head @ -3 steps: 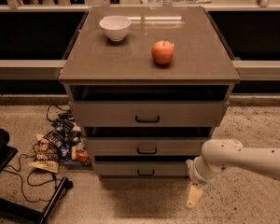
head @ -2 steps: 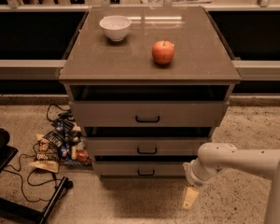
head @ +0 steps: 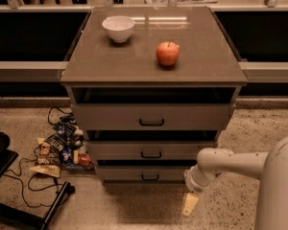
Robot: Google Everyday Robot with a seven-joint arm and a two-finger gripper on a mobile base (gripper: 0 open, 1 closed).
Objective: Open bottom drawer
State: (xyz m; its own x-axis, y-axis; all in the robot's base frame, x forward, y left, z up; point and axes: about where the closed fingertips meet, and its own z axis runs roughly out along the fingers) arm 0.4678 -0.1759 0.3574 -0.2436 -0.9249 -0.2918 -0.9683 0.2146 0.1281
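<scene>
speckled stone floor (head: pixel 134 210) runs under a grey-beige cabinet (head: pixel 149 71) with 3 drawer tiers. on its top sit 1 white bowl (head: pixel 118 28) at the back left and 1 red apple (head: pixel 168 53) near the middle. the bottom drawer (head: pixel 120 173) is the lowest tier, with its small black handle (head: pixel 150 177) at centre and a dark gap above its front. the white arm (head: pixel 230 163) reaches in from the right, and the gripper (head: pixel 189 205) hangs low over the floor by the drawer's right end, clear of the handle. it is spread open. snack packets (head: pixel 55 152) and black cables (head: pixel 19 176) lie left of the cabinet.
</scene>
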